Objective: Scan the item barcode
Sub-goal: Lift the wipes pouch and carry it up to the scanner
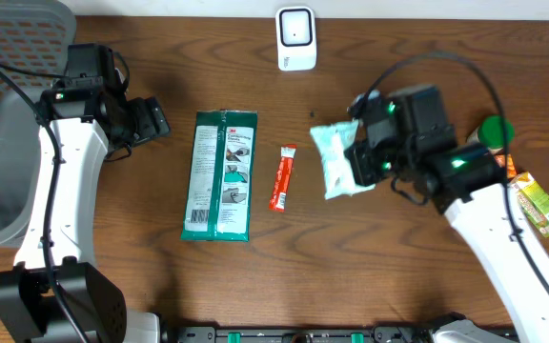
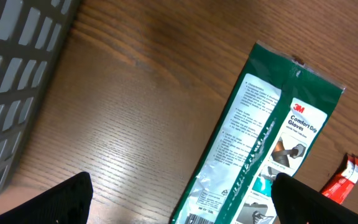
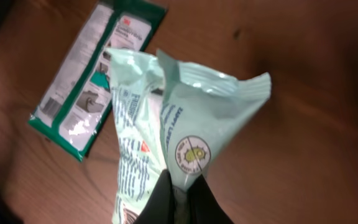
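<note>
My right gripper (image 1: 362, 157) is shut on a mint-green plastic packet (image 1: 339, 159) and holds it just above the table, right of centre. In the right wrist view the black fingertips (image 3: 166, 202) pinch the packet's (image 3: 185, 118) sealed edge below a round yellow logo, and its printed side faces left. The white barcode scanner (image 1: 295, 38) stands at the far edge of the table, up and left of the packet. My left gripper (image 1: 151, 121) hangs open at the upper left, beside the top of a green glove package (image 1: 221, 174), with nothing between its fingers (image 2: 61, 202).
A red sachet (image 1: 282, 177) lies between the glove package and the held packet. A grey mesh basket (image 1: 8, 114) stands at the left edge. A green-capped item (image 1: 495, 131) and a yellow-green packet (image 1: 541, 202) lie at the right.
</note>
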Action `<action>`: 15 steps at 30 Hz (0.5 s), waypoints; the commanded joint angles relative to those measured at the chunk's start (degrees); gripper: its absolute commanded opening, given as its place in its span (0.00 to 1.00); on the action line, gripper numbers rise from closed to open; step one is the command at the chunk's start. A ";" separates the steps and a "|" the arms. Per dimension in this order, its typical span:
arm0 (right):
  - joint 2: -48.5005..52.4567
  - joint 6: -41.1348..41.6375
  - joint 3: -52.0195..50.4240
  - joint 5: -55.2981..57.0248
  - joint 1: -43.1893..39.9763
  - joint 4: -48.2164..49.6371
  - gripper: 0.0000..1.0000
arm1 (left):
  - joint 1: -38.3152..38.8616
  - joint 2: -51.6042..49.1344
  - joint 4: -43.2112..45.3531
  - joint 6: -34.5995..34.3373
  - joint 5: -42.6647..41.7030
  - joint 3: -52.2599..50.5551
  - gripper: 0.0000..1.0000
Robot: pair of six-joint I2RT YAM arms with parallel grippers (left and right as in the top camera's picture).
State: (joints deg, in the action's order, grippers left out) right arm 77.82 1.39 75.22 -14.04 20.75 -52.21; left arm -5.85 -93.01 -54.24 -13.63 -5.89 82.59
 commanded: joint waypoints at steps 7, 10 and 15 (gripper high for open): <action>11.41 -2.99 33.24 3.78 -0.20 -18.43 0.01 | -0.24 -0.22 -0.33 0.33 0.09 0.15 0.92; 16.44 -2.97 44.70 7.41 -0.20 -23.56 0.01 | -0.24 -0.22 -0.33 0.33 0.09 0.15 0.92; 21.00 -3.48 53.79 9.62 -0.07 -24.00 0.01 | -0.24 -0.22 -0.33 0.33 0.09 0.15 0.93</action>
State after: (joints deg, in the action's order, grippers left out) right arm 96.95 -0.75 124.31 -7.09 20.75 -76.44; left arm -5.85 -93.01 -54.22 -13.63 -5.89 82.59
